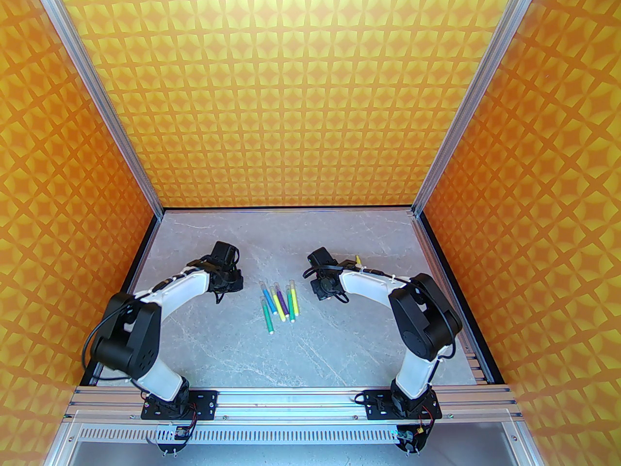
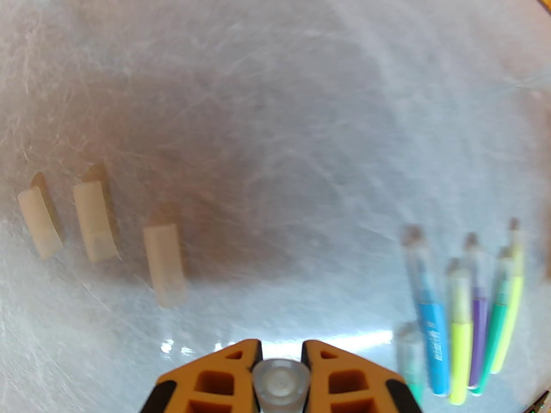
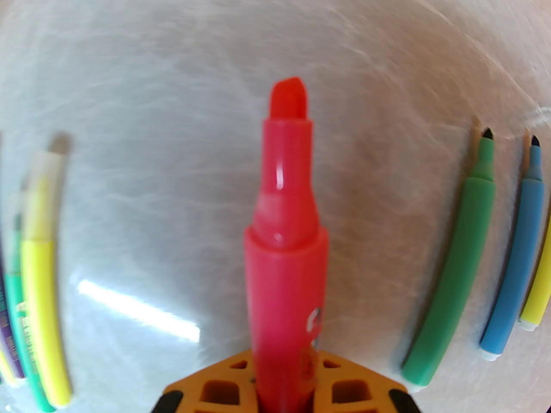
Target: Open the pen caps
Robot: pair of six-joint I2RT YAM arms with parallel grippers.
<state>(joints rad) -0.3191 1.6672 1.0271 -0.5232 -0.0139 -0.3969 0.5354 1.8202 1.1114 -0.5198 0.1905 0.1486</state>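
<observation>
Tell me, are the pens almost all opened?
Nearly halfway, it seems. Three loose caps, an uncapped green pen and a blue pen lie done. In hand: the left gripper pinches a cap, and the right gripper grips the bare red pen. About six capped pens wait.

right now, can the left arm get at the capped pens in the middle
Probably yes to reach: bare table lies between the left gripper and the capped pens. But it is shut on a pen cap, so it cannot grasp one yet.
</observation>
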